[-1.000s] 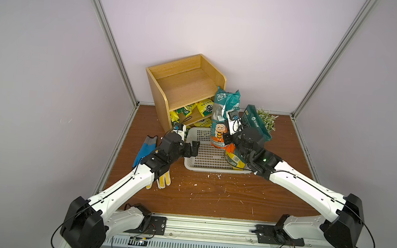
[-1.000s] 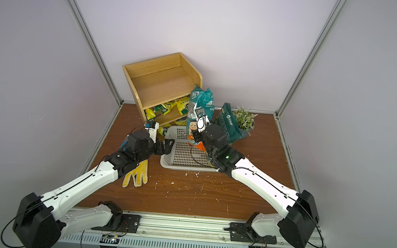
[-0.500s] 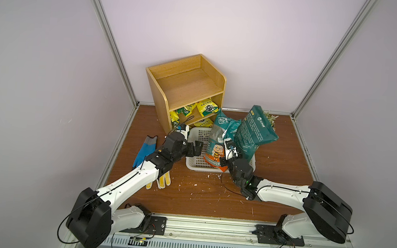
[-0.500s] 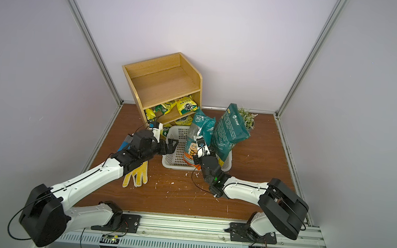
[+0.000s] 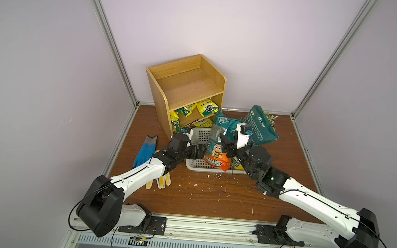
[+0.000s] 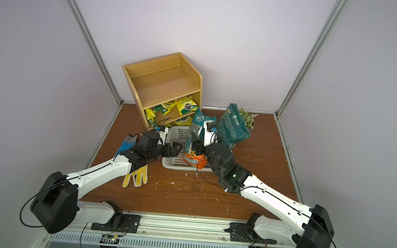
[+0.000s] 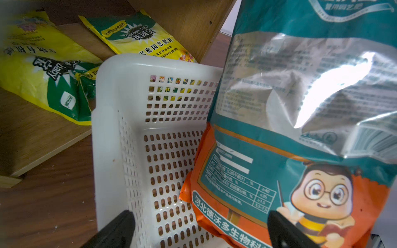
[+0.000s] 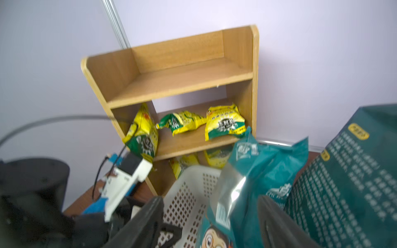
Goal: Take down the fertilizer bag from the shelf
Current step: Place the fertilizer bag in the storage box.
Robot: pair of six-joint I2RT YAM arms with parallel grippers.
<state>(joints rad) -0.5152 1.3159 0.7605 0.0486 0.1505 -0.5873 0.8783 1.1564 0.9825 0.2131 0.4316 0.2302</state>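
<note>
The fertilizer bag (image 5: 217, 144) (image 6: 194, 138), teal over orange with a cartoon bee, stands upright in the white perforated basket (image 5: 199, 134) (image 6: 175, 132), in front of the wooden shelf (image 5: 186, 85) (image 6: 164, 83) (image 8: 182, 79). My right gripper (image 5: 227, 146) (image 6: 196, 142) (image 8: 210, 219) is open, its jaws set wide on either side of the bag's upper part (image 8: 257, 171). One jaw stands clear of the bag. My left gripper (image 5: 201, 151) (image 6: 175, 149) (image 7: 198, 225) is open over the basket floor (image 7: 171, 171), just beside the bag's lower edge (image 7: 236, 204).
A dark green bag (image 5: 259, 127) (image 6: 231, 127) leans in the right part of the basket, with a small plant (image 5: 272, 117) beyond it. Yellow packets (image 5: 206, 107) (image 8: 223, 124) lie on the shelf's lower tiers. A blue glove (image 5: 145, 150) and a yellow glove (image 5: 161, 182) lie under my left arm.
My right gripper has gone from shut on the fertilizer bag to open. The bag has come down and now stands in the basket. My left arm has moved down and a little sideways.
</note>
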